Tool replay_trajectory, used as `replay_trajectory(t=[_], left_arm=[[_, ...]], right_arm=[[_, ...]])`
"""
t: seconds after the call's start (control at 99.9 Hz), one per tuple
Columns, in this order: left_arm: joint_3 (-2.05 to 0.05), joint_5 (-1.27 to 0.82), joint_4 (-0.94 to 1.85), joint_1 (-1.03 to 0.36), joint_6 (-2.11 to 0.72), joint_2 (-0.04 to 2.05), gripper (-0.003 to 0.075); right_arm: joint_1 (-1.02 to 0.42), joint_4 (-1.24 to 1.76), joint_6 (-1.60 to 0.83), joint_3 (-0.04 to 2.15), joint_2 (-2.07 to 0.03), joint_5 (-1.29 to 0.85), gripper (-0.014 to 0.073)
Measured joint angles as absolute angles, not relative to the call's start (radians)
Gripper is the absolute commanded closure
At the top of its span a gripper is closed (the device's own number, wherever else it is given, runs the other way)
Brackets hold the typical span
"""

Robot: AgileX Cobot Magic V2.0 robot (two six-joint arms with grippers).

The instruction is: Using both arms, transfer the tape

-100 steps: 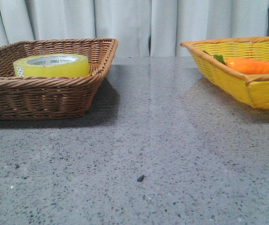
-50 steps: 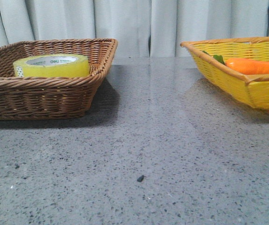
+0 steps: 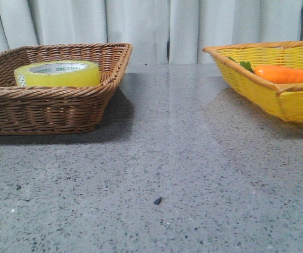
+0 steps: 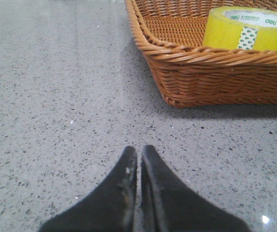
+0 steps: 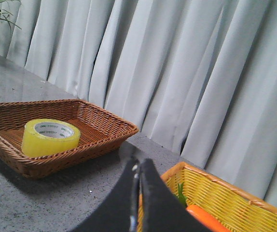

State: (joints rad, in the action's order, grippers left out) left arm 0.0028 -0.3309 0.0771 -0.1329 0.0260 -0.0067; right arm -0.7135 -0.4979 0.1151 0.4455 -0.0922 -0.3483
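The tape (image 3: 57, 73) lies flat, core hole upward, inside the brown basket (image 3: 46, 108) on the left side of the worktop (image 3: 172, 158), toward that basket's near right part and close to its front rim. On the far right stands a yellow basket (image 3: 270, 97) with a carrot (image 3: 286, 74) in it, which is likely where the roll should end up. Nothing has been picked up yet. The left end effector (image 4: 138, 153) hangs low over the bare worktop just outside the brown basket, its fingers pressed together and empty; the right end effector (image 5: 137, 166) is raised near the yellow basket, likewise closed to a thin slit and empty. The step in hand looks like the left arm's reach for the roll. To do it well, the fingers should spread wide before going in, rise clear of the woven rim, then come down with one finger in the core hole and the other outside the wall, since the roll looks broad to span whole. A mid-worktop handover would suit the right arm.
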Motion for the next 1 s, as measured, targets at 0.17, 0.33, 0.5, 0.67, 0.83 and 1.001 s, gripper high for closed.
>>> replay_trajectory(t=[0.17,0.33,0.5,0.67,0.83,1.001], left_arm=[[0.003,-0.331,0.077,-0.133,0.026,-0.007,0.0741],[0.003,-0.331,0.077,-0.133,0.026,-0.007,0.0741],[0.003,-0.331,0.077,-0.131,0.026,-0.007,0.0741],[0.003,-0.331,0.077,-0.131,0.026,-0.007,0.0741],[0.003,-0.331,0.077,-0.131,0.026,-0.007,0.0741],[0.003,-0.333,0.077,-0.131,0.026,-0.007,0.0741]], right_arm=[[-0.713,-0.498,0.115,0.446,-0.092,-0.348,0.0668],[-0.713,-0.498,0.115,0.446,-0.092,-0.348,0.0668],[-0.713,-0.498,0.115,0.446,-0.092,-0.348,0.0668],[-0.713,-0.498,0.115,0.430,-0.092,-0.346,0.0668],[-0.684,-0.514,0.115,0.377,-0.092,-0.279,0.0668],[-0.559,-0.441,0.115,0.311,-0.092,-0.115,0.0668]])
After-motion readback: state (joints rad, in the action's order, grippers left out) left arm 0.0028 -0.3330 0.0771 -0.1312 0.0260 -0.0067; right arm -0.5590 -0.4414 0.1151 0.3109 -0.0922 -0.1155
